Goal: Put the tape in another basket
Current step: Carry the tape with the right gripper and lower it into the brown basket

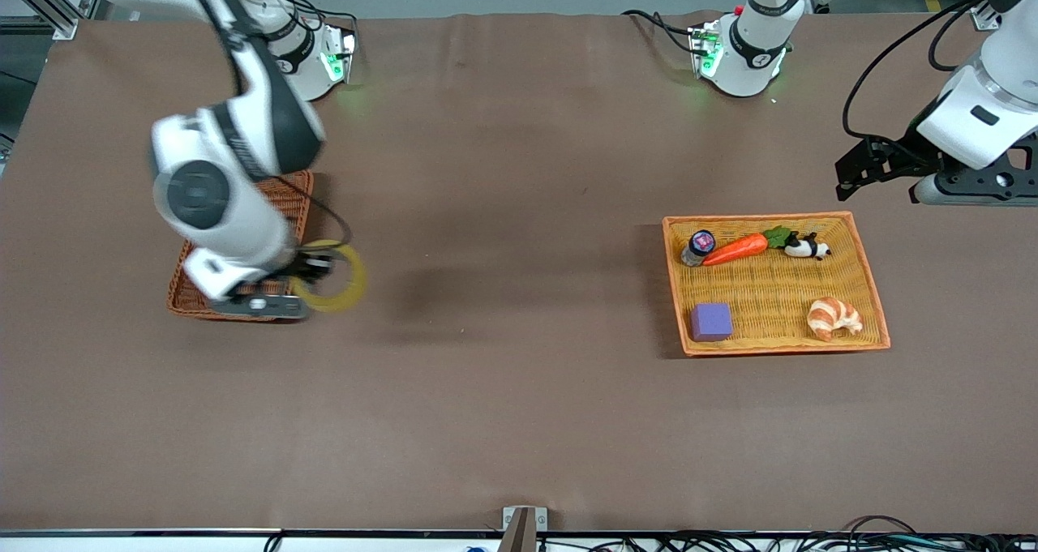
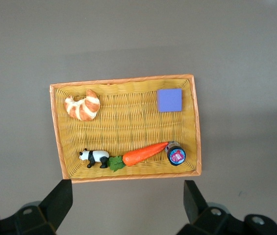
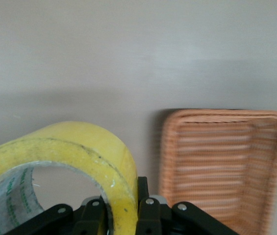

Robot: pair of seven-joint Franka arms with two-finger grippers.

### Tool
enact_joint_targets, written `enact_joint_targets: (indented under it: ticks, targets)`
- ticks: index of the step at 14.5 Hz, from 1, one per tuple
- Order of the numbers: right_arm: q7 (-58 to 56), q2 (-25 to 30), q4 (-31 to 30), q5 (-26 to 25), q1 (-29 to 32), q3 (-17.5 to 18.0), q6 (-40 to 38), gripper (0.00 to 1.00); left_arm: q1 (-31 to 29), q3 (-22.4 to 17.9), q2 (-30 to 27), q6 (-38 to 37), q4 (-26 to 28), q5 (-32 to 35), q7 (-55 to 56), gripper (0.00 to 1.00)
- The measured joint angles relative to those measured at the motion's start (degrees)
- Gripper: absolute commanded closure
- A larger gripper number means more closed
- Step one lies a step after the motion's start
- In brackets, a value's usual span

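Looking like a robotics lab: 2 white arms are sitting bolted along one edge of a big brown-covered table [image 1: 519, 390], green lights are glowing at their bases, cables [image 1: 811, 542] are trailing along the edge nearest the front camera, and aluminium framing [image 1: 49, 5] is showing in a corner.

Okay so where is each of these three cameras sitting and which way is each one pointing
Front view: high across the table, facing both arm bases; shows both arms, the right gripper holding the tape beside the basket.
Left wrist view: on the waiting left arm, looking down at the tray basket; left gripper open.
Right wrist view: on the right arm, facing tape and basket below.
Shared: front and left wrist views both show the croissant.
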State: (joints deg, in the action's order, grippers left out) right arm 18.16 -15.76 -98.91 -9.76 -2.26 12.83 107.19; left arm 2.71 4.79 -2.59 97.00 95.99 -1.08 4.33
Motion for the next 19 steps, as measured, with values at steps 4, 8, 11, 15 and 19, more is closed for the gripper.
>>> enact_joint_targets:
  ticks: [4,8,11,15,19]
  targets:
    - [-16.8,5.0,-9.0,2.6,4.3,-7.3,1.8,0.99,0.1,-1.5,-0.1,-0.1,0.0,-1.4,-0.3,0.0]
    - [-29.1,8.3,-22.6,3.2,4.7,-16.8,13.8,0.98,1.2,-1.3,-0.1,-0.1,0.0,-0.6,-0.3,0.0]
    - [-34.2,8.7,-33.3,4.2,4.8,-21.2,26.8,0.98,1.3,-0.6,-0.1,-0.1,0.1,0.1,-0.3,0.0]
    - [-34.6,6.7,-43.0,4.3,4.7,-21.4,41.9,0.97,1.2,-0.5,-0.1,-0.1,0.1,0.7,-0.3,0.0]
    - [-34.6,3.9,-43.6,4.3,4.7,-21.3,44.4,0.61,1.2,-0.5,-0.1,-0.1,0.0,1.3,-0.3,0.0]
